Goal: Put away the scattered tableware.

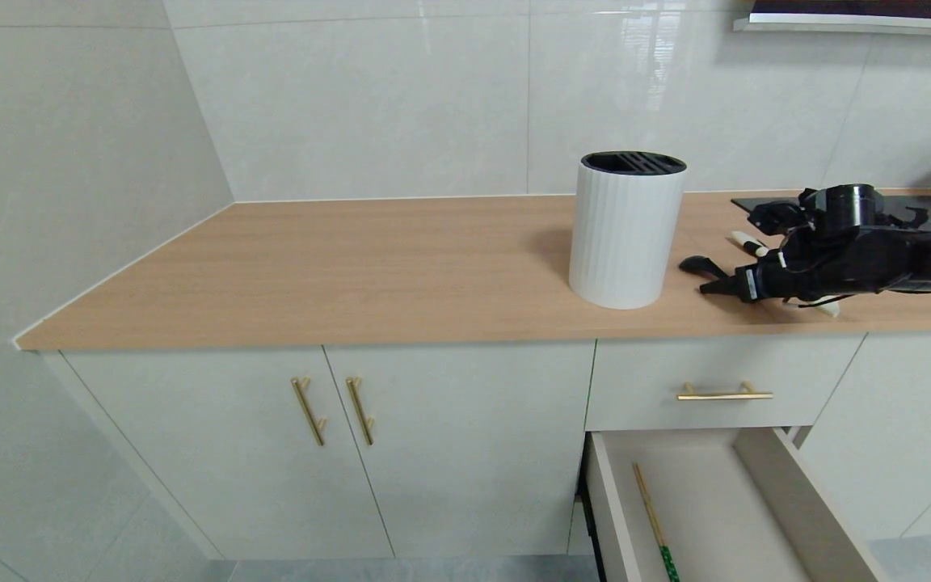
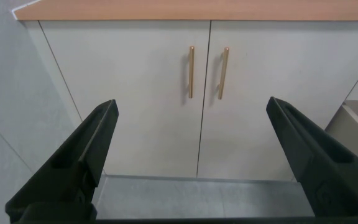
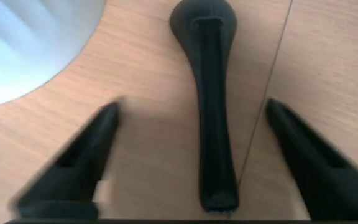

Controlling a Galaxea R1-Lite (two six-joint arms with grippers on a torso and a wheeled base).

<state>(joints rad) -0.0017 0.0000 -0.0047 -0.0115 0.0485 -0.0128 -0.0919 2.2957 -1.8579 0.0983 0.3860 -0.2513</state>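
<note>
Two fingers (image 3: 86, 155) of right gripper (image 3: 191, 109) flank black utensil (image 3: 213, 149); apart.

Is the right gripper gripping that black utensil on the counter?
No, the right gripper is open, a finger each side of the black utensil.

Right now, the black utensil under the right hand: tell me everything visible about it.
The matte black, plastic-looking utensil lies flat on the light wooden countertop, near the white ribbed cylindrical holder. It has a slim stem, grooved along its length, widening to a rounded end. The open right hand straddles it without touching; only the counter touches it.
</note>
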